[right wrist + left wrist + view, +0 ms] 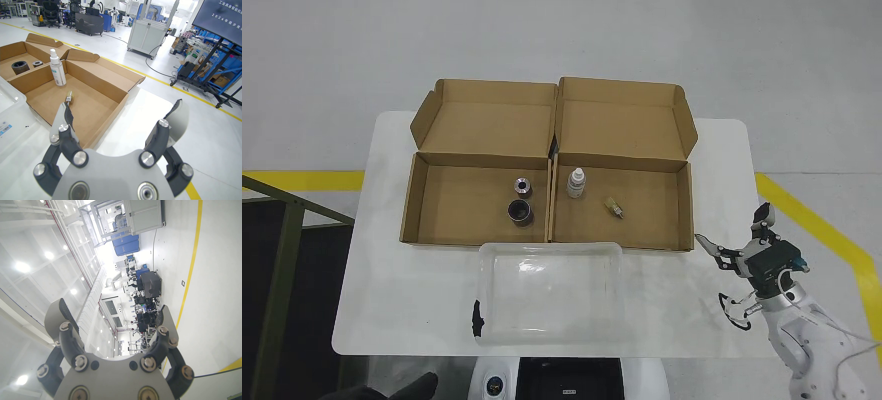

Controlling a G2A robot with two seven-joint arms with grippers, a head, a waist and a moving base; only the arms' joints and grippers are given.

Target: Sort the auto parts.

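Right tool (710, 268) (122, 106) is open wide and holds nothing. It hangs over the right edge of the bench (382, 290), near the front right corner. Left tool (113, 305) is open wide too, holds nothing, and points up into the room, away from the bench. Two cardboard boxes sit side by side across the middle of the bench, with their lids folded back toward the far edge. In the left box (412, 210) a dark metal sleeve (519, 211) (19, 67) stands with a small metal ring (521, 185) (37, 64) just behind it. In the right box (685, 205) a spray bottle (577, 181) (57, 70) stands upright close to the wall next to the left box. A little brass fitting (614, 207) (69, 96) lies on its side near the bottle but not touching it. A clear plastic tray (552, 295) sits at the front edge, right up against the boxes. All four things lie in boxes, so I think the sorting is close to done. Things could go wrong if the right tool reaches into the right box. The bottle is tall and thin, so a bump from a finger could knock it over. The brass fitting is small and round, so it could roll away or slip out of a pinch. The boxes look light, so a finger that hits a wall could push a box along the bench.
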